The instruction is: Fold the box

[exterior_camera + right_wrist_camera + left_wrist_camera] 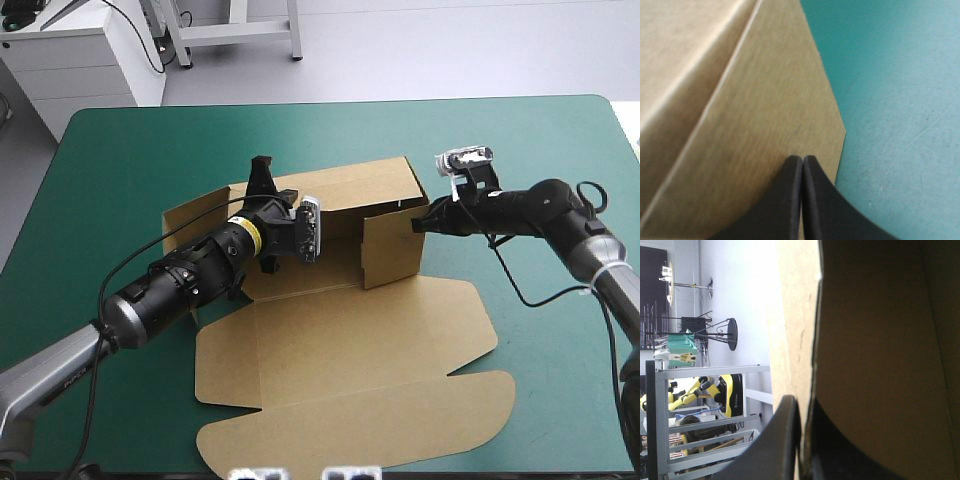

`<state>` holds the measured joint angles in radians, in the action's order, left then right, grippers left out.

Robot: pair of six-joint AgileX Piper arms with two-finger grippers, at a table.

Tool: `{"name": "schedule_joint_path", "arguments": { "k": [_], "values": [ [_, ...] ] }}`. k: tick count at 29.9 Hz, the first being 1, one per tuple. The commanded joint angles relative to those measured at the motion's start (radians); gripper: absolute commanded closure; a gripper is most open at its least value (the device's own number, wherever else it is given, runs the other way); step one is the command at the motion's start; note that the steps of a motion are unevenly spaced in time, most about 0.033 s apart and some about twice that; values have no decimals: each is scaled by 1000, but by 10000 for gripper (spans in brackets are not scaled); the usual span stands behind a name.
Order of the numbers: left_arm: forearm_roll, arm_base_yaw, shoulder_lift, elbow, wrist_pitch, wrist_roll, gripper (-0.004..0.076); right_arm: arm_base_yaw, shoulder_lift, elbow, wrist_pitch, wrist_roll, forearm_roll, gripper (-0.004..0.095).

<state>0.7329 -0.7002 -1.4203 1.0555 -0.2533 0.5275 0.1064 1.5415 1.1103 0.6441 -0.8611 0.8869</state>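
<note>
Box sat with the table showing all round it, far wall up and lid flat on its near side. Left tool was pinched on that wall at the box's left end, board between the fingers. Right tool was fully closed on nothing, tip against the box's right end flap. My worry: that tiny contact could skid off and the flap would spring back, or a hard shove could yank the wall out of the pinch.
</note>
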Motion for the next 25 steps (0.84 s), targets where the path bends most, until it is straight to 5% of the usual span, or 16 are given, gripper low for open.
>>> {"name": "schedule_joint_path", "arguments": {
  "k": [1, 6, 13, 25],
  "values": [
    [-23, -12, 22, 17, 31, -1, 732, -6, -77, -59, -46, -198, 153, 924],
    [-23, -12, 22, 17, 31, -1, 732, -6, -103, -88, -28, -285, 136, 844],
    [-23, -12, 22, 17, 36, 3, 732, -24, -135, -90, 55, -275, 62, 322],
    [-17, -12, 22, 17, 52, 3, 732, -24, -118, -92, 73, -320, 132, 289]
  ]
}}
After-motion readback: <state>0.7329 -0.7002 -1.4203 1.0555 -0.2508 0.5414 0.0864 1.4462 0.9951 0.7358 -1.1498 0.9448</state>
